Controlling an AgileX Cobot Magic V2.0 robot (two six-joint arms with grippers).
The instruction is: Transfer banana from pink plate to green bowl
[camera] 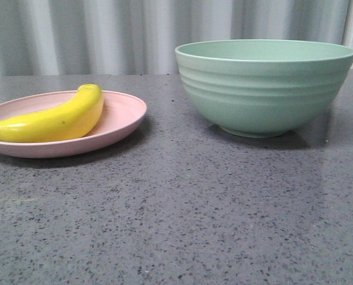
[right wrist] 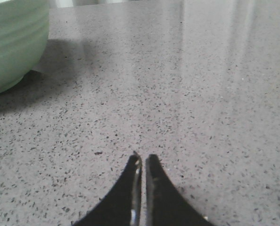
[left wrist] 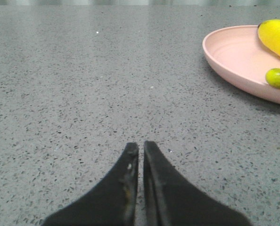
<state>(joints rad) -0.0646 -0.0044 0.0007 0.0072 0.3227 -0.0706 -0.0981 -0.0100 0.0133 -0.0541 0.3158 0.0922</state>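
Observation:
The yellow banana lies on the pink plate at the left of the front view. The green bowl stands at the right, apart from the plate. Neither gripper shows in the front view. My left gripper is shut and empty, low over the bare table, with the pink plate and the banana some way off. My right gripper is shut and empty over the bare table, with the green bowl some way off.
The grey speckled table carries the plate and the bowl. A pale pleated curtain hangs behind the table's far edge.

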